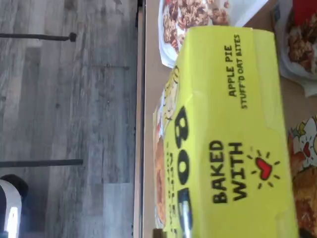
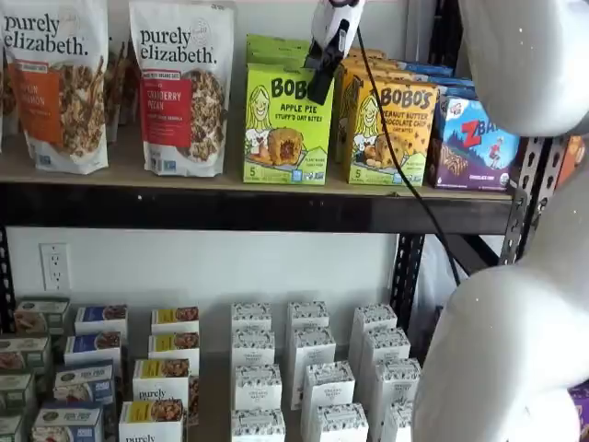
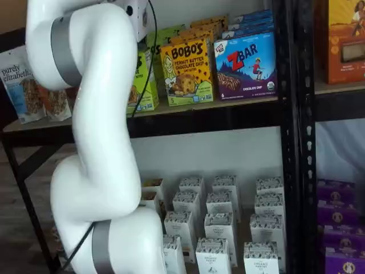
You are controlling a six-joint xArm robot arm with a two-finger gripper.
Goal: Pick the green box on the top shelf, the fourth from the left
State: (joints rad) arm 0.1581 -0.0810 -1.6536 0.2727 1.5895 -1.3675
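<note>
One black finger of the tool [image 2: 322, 78] shows at the upper right corner of the green box [image 2: 287, 124], upper centre on the top shelf [image 2: 276, 207], seemingly placed to grip its sides, though I cannot tell whether it grips.

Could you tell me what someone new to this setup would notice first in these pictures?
Probably the robot's big white arm, which fills the foreground before the shelves. Next, the lime-green box on the top shelf, with the gripper hanging at its upper right corner. In the wrist view that box fills much of the right half of the picture.
</note>
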